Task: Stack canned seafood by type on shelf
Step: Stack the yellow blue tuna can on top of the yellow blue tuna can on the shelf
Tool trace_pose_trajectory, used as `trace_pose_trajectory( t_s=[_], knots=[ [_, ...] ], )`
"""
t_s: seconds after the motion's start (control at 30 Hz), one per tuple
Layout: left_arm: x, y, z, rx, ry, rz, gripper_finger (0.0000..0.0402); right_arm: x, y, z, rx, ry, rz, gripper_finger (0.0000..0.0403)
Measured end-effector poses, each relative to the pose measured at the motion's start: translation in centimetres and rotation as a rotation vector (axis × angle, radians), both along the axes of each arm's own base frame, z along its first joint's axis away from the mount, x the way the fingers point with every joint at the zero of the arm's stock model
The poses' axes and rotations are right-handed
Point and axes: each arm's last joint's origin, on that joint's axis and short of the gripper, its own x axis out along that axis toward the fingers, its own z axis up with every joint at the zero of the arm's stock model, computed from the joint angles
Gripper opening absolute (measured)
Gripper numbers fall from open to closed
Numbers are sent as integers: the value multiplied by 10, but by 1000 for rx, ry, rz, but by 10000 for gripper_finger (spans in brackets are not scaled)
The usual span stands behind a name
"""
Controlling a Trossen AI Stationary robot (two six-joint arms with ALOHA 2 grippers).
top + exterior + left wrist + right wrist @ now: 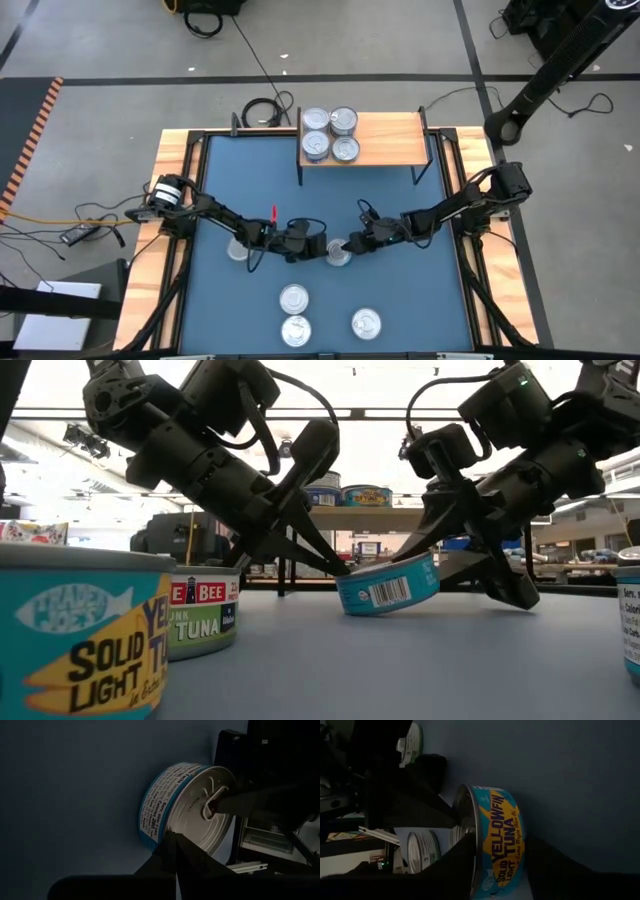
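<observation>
Four silver-lidded round tins (330,134) sit on the light-wood shelf (390,140). The right claw (347,247) pinches a tilted teal-labelled tin (388,583); the left claw (322,246), pressed together, touches it.

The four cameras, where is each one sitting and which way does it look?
High view: above the table, looking straight down; both arms, the shelf.
Low view: at tabletop height, looking across; both arms meet at the tilted teal can.
Left wrist view: on the left arm, facing that can's lid; own shut left gripper.
Right wrist view: on the right arm, facing its label; right gripper straddles it.
Shared: both wrist views show the same can from opposite sides.
</observation>
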Motion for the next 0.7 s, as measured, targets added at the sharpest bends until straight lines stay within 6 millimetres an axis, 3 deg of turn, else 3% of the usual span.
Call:
trace_pose_trajectory(
  t_s=[0.33, 0.7],
  knots=[
    [2, -1, 3, 60, -59, -63, 7, 1, 1, 1, -13, -23, 45, 124],
    [6, -2, 17, 80, -163, -80, 71, 2, 2, 3, -13, -39, 47, 124]
  ],
)
